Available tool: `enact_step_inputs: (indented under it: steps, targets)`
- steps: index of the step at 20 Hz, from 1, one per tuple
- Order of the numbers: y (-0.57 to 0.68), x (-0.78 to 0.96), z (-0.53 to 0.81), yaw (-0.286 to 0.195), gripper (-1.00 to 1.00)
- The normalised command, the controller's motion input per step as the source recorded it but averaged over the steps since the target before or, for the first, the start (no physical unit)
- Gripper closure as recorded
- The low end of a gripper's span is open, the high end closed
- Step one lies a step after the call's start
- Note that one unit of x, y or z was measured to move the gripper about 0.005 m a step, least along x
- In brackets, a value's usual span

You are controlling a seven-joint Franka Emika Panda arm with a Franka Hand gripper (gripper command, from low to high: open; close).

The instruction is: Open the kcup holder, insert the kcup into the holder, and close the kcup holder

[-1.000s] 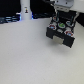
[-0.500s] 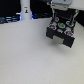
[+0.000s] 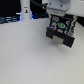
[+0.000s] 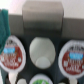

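The kcup holder (image 3: 61, 31) is a black boxy block at the exterior view's upper right. Round pods show on it, one with a green top (image 3: 61, 23) that may be the kcup. My white gripper (image 3: 58, 15) hangs right over the holder, its fingertips teal against the black block. In the wrist view I look straight down on the holder (image 4: 42, 31). A pale greenish round pod (image 4: 42, 51) sits in the middle, between two red-brown pods (image 4: 12, 54) (image 4: 73, 57). One of my teal fingers shows at the left edge.
A tall white bottle-shaped post (image 3: 25, 11) with black marks stands at the back, toward the exterior view's left. The white table (image 3: 30, 55) spreads in front of the holder. A grey plate (image 4: 42, 12) shows in the wrist view.
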Motion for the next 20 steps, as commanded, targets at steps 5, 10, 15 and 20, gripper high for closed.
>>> enact_step_inputs:
  steps: [5,10,15,20]
  targets:
    - [-0.09,0.62,-0.16,0.057,-1.0]
    - [0.12,0.31,-0.26,0.143,-1.0]
    - [0.1,0.05,-0.17,0.24,-1.0]
    - [0.03,-0.14,-0.15,0.285,-1.0]
